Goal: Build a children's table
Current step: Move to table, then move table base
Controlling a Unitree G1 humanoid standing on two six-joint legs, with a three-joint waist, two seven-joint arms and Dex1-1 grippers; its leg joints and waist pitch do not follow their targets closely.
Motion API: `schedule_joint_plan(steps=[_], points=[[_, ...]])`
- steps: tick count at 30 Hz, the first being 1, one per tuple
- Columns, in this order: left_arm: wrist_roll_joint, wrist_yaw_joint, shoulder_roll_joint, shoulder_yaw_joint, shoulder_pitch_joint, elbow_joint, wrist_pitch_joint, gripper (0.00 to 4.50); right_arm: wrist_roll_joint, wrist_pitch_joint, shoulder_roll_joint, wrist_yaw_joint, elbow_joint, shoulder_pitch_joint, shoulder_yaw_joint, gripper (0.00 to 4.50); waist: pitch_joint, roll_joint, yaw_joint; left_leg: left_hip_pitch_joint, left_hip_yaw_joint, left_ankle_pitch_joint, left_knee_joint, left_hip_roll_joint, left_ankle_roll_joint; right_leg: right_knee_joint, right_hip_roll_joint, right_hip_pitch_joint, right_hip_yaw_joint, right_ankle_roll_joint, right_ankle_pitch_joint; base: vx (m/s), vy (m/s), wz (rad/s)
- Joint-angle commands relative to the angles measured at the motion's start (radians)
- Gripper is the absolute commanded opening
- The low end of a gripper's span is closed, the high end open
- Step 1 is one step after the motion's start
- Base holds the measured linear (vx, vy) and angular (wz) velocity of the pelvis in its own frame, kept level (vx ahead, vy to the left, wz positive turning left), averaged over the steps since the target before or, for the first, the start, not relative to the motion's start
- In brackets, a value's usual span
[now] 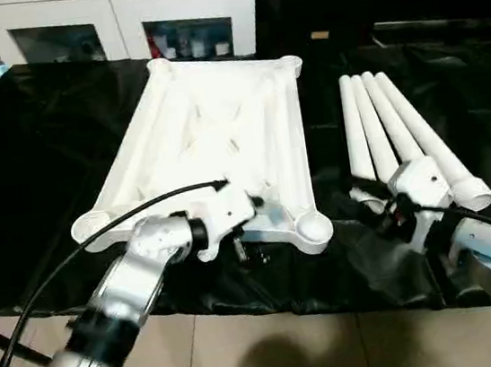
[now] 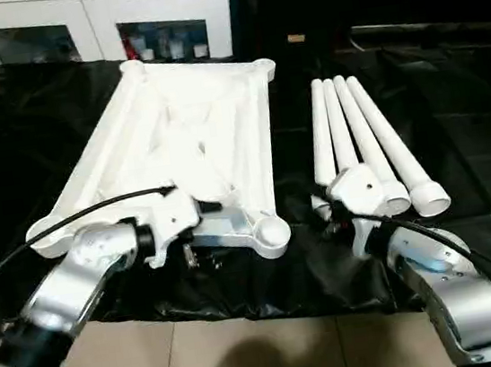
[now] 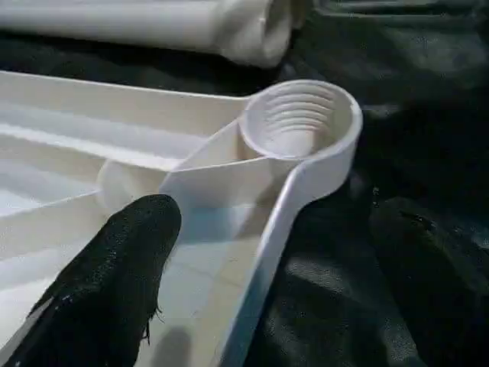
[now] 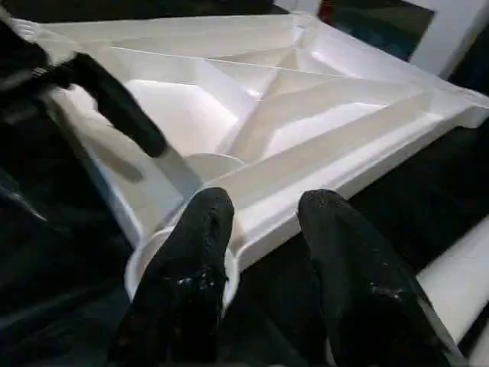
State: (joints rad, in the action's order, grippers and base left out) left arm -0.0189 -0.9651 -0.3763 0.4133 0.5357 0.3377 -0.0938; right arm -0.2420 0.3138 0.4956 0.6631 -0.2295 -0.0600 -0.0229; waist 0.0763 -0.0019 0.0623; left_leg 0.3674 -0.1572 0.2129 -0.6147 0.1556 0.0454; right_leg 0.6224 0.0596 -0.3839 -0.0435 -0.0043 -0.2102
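A black cloth (image 1: 34, 157) covers the bench. Beside the table top (image 1: 211, 125), the legs (image 1: 392, 123) are laid; the socket's (image 3: 298, 118) threads are seen from the left wrist. The left gripper (image 3: 267, 290) is spread across the top's rim; the right gripper (image 4: 263, 252) is parted, grasping nothing.

White plastic table top (image 1: 212, 134) lies upside down on black cloth, ribbed underside facing up, round threaded sockets at its corners; near-right socket (image 3: 302, 118) empty. Four white tapered tube legs (image 1: 392, 128) lie side by side just right of the top, not touching it, unattached, wider ends nearest the robot.
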Motion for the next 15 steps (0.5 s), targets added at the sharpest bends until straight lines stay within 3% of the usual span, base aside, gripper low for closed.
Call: schedule_joint_plan(steps=[1,2,3,7,15], points=[[0.045,-0.028,0.007,0.027,0.066,0.108,0.066,4.2,-0.002,0.001,0.041,0.049,-0.028,0.027,-0.021,1.65,-0.065,0.007,0.004,-0.007,0.021,0.102,0.078,0.07,-0.066,-0.067,0.091,0.051,0.054,-0.269,-0.005,0.0,0.0,0.0],[0.04,-0.039,0.016,0.022,0.087,0.145,0.074,4.2,0.003,-0.005,0.053,0.062,-0.033,0.034,-0.027,1.65,-0.067,0.008,0.008,-0.012,0.021,0.122,0.077,0.071,-0.063,-0.069,0.093,0.05,0.055,-0.27,-0.027,0.0,0.0,0.0],[0.034,-0.046,0.021,0.016,0.098,0.164,0.076,4.2,0.006,-0.01,0.059,0.069,-0.035,0.038,-0.031,1.65,-0.067,0.005,0.008,-0.007,0.021,0.118,0.078,0.071,-0.062,-0.067,0.095,0.056,0.054,-0.274,-0.029,0.0,0.0,0.0],[-0.076,-0.183,0.045,-0.056,0.176,0.269,0.005,3.83,0.002,-0.011,0.075,0.078,-0.045,0.054,-0.026,1.65,-0.061,0.006,0.008,-0.007,0.018,0.12,0.079,0.069,-0.061,-0.071,0.097,0.051,0.054,-0.287,-0.061,0.0,0.0,0.0],[-0.029,-0.2,0.051,-0.032,0.25,0.391,0.048,3.38,0.028,-0.019,0.1,0.094,-0.049,0.058,-0.044,1.65,-0.062,0.008,0.007,-0.008,0.02,0.116,0.078,0.075,-0.083,-0.071,0.098,0.052,0.054,-0.299,-0.045,0.0,0.0,0.0]])
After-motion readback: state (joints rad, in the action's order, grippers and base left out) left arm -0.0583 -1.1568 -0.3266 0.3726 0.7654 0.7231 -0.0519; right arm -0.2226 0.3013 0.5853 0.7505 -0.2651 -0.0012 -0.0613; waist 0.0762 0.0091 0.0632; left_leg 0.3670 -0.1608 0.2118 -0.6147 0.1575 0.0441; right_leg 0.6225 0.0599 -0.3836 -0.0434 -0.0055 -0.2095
